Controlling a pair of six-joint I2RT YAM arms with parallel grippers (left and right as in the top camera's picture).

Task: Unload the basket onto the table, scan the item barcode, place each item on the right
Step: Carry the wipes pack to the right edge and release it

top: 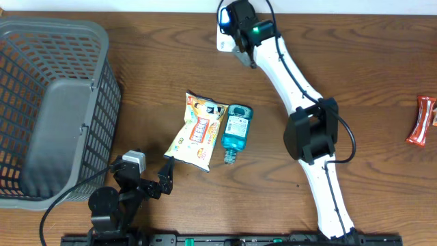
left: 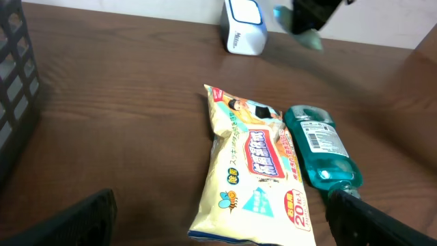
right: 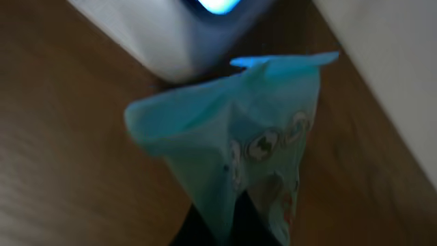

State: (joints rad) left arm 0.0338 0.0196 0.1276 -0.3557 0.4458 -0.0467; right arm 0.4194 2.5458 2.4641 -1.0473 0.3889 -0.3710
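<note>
My right gripper (right: 232, 229) is shut on a light-blue printed packet (right: 239, 130). It holds the packet up just in front of the white barcode scanner (right: 160, 34), whose blue light is on. From overhead, the right gripper (top: 241, 52) sits at the table's far edge beside the scanner (top: 223, 39). The left wrist view shows that scanner (left: 244, 29) far back, with the held packet (left: 311, 39) to its right. My left gripper (left: 218, 232) is open and empty, its fingers either side of the near end of a yellow packet (left: 251, 171). That left gripper (top: 149, 179) is raised near the front edge.
A teal mouthwash bottle (top: 235, 128) lies right beside the yellow packet (top: 196, 130) mid-table. A grey mesh basket (top: 102, 89) fills the left side. A red snack pack (top: 423, 121) lies at the far right.
</note>
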